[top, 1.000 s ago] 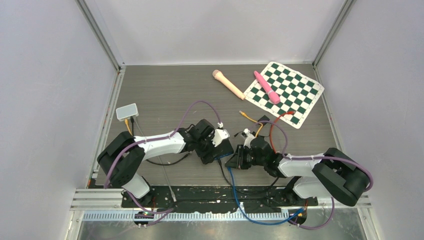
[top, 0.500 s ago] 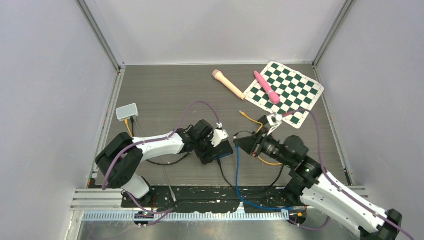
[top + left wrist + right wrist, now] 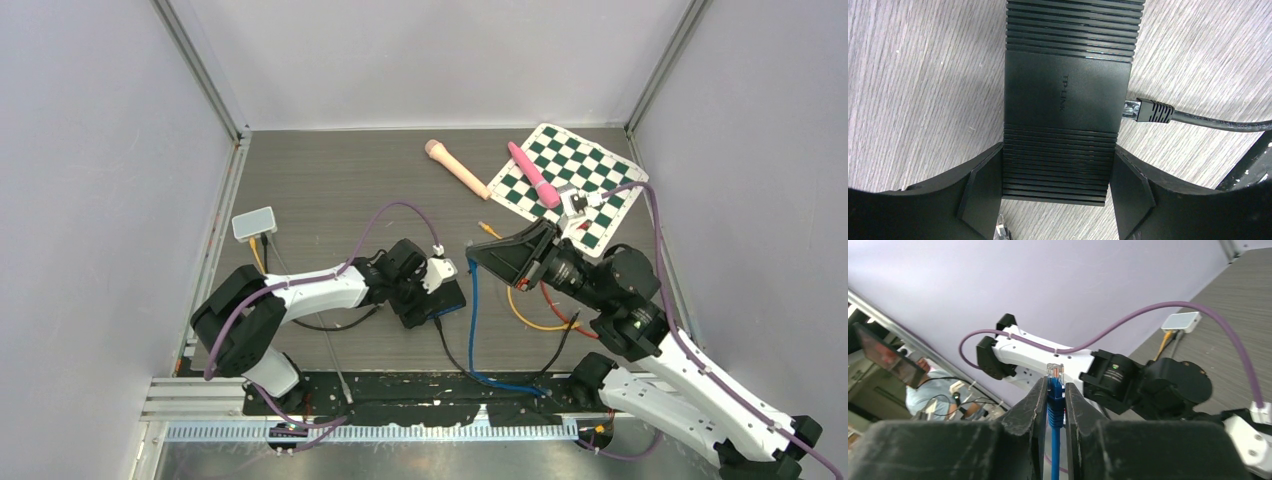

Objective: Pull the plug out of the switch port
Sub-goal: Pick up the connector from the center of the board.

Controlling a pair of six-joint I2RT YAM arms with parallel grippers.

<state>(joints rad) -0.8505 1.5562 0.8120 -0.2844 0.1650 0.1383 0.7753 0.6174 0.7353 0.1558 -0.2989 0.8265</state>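
The black TP-Link switch (image 3: 1068,100) lies flat on the table, and my left gripper (image 3: 1057,170) is shut on its near end, a finger pressed against each side. A black plug (image 3: 1153,111) sits in a port on the switch's right side. In the top view the switch (image 3: 447,297) is at the table's middle. My right gripper (image 3: 476,256) hovers above and to the right of it, shut on the blue plug (image 3: 1055,390), whose clear tip sticks out past the fingertips. The blue cable (image 3: 472,320) hangs from that grip to the table's near edge.
A green checkered mat (image 3: 590,190) with a pink stick (image 3: 533,173) lies at the back right, a beige stick (image 3: 456,168) beside it. A small white box (image 3: 254,223) sits at the left. Orange (image 3: 530,320), red and black cables loop on the table below the right arm.
My right arm has risen and its gripper has tilted up, carrying the blue plug and drawing its cable up. The left gripper has stayed on the switch.
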